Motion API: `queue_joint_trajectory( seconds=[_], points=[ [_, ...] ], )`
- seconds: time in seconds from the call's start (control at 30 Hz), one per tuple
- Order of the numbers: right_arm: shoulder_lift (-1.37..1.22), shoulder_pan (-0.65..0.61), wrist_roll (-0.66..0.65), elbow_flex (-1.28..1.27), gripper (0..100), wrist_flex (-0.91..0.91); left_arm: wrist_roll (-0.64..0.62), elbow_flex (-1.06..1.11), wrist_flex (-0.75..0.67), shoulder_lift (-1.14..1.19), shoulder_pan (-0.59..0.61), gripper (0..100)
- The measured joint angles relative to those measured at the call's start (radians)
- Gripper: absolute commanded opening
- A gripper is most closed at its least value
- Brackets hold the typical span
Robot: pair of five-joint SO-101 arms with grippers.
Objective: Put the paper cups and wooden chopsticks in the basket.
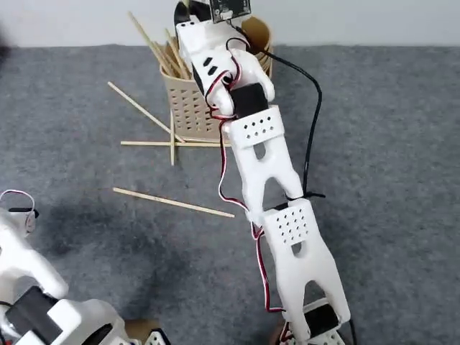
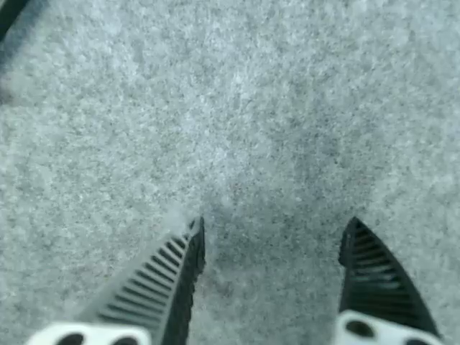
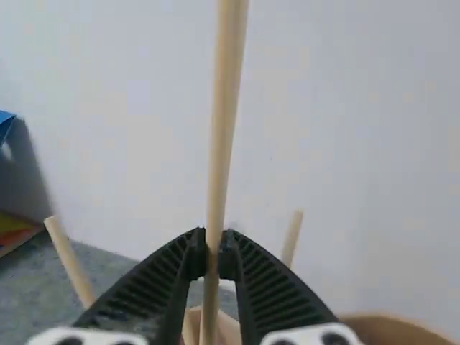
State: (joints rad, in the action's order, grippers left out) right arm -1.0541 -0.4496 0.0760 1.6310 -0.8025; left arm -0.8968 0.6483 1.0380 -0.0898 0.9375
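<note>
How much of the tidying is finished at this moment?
Done: several chopsticks and what looks like a paper cup stand in the basket. In hand: the right jaws are shut on one chopstick above it. Left: four chopsticks on the carpet.

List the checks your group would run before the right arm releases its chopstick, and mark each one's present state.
1. Grip: the right gripper is shut on the chopstick: ok.
2. Position: that arm's end is above the basket in the high view: ok.
3. Depth: the chopstick's lower tip is inside the basket: cannot tell.
4. Other arm: the left gripper is open over the carpet, away from the basket: ok.
5. Carpet cleared of loose chopsticks: not ok, several lie beside the basket.
</note>
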Motion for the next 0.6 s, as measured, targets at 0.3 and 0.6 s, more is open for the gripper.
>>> queue_joint_trajectory(
  seconds=[0.3,0.6],
  points=[
    [-0.032,-0.009,0.000,0.000,10.0,0.000,0.000,0.003,0.000,0.000,0.000,29],
    [-0.029,-0.029,0.000,0.012,15.1,-0.098,0.000,0.003,0.000,0.000,0.000,29]
  ],
)
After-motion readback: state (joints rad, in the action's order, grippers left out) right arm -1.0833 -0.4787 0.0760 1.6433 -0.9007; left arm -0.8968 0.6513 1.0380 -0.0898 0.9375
